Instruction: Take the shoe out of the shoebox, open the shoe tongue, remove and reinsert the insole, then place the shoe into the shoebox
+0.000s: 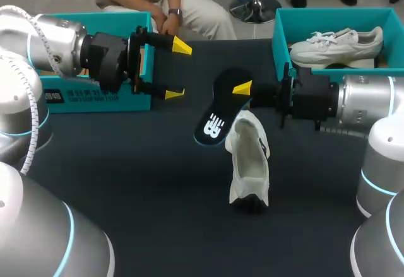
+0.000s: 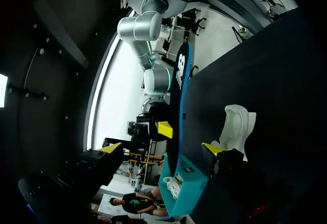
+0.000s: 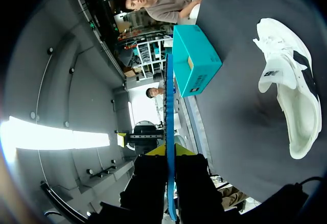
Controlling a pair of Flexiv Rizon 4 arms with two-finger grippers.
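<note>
White lace-up sneakers (image 1: pixel 249 157) (image 1: pixel 338 42): two. Teal cardboard boxes (image 1: pixel 95 95) (image 1: pixel 282 34): two. Black flat insole with white logo (image 1: pixel 214 122): one. Grippers (image 1: pixel 179 70) (image 3: pixel 170 152) with yellow-tipped fingers: two.

We have bare table (image 1: pixel 126 176) left of and in front of the shoe (image 1: pixel 249 157), which lies mid-table. The insole (image 1: pixel 221 110), clamped in our right pincer (image 1: pixel 243 90), hangs high above the table. Open air separates it from our spread left pincer (image 1: pixel 177 70). A teal box (image 1: pixel 95 97) blocks the far left, and the shoebox (image 1: pixel 281 37) the far right.
</note>
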